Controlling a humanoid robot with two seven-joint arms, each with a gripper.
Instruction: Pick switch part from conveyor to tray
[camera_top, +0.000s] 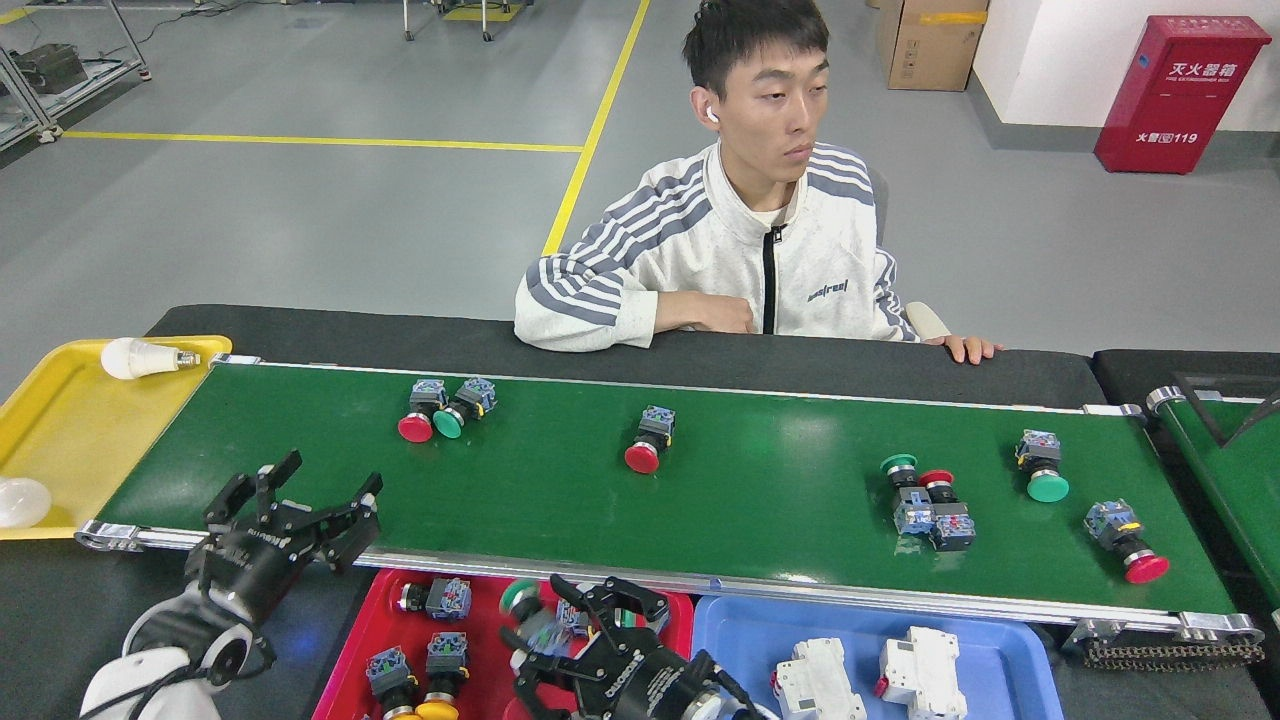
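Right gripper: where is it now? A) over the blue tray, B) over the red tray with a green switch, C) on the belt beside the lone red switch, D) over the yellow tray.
B: the right gripper is over the red tray with a green switch between its fingers.

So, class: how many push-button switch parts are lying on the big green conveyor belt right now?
7: a red-and-green pair far left, a lone red one mid-belt, a touching green-and-red pair right of centre, one green, one red near the right end.
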